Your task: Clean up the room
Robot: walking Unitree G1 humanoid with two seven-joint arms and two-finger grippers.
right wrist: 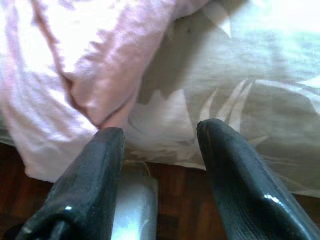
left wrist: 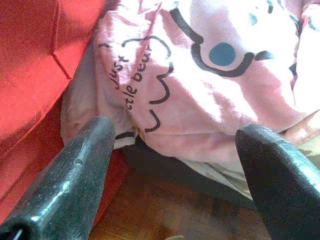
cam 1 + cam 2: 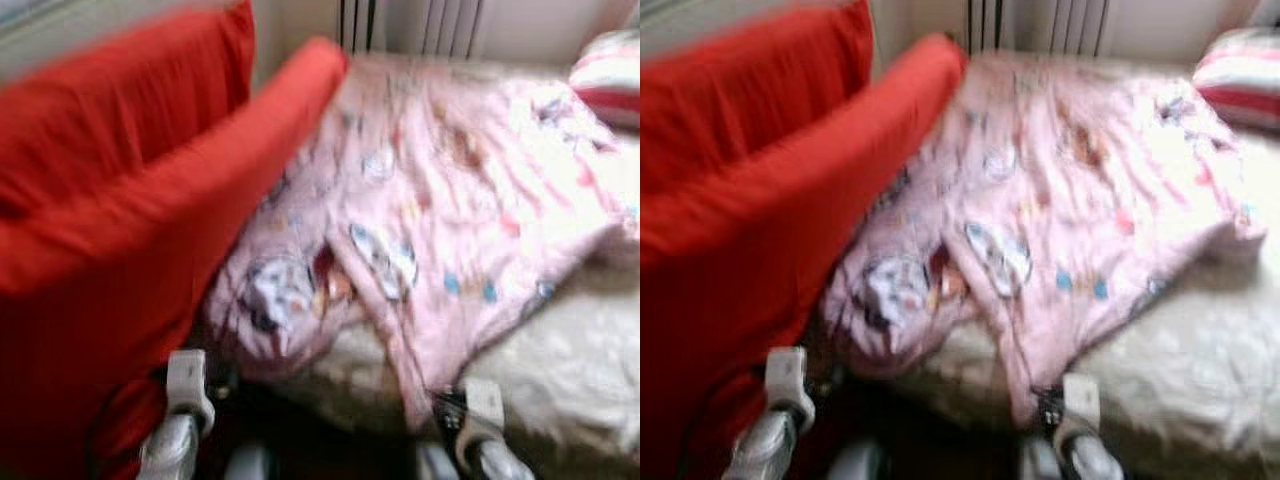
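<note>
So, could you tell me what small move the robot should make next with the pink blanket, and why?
Probably ease the left end effector forward to pinch the pink blanket. Its fingers are open just short of the bunched edge hanging over the bed, with nothing gripped yet. The right end effector is open near the edge too.

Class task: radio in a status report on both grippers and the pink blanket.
Left gripper open, low before the rumpled pink patterned blanket. Right gripper open at its hanging edge. Big red cushion crowds the left side.

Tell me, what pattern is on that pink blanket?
The pink blanket has black cartoon outlines and lettering, clearest in the left wrist view.
</note>
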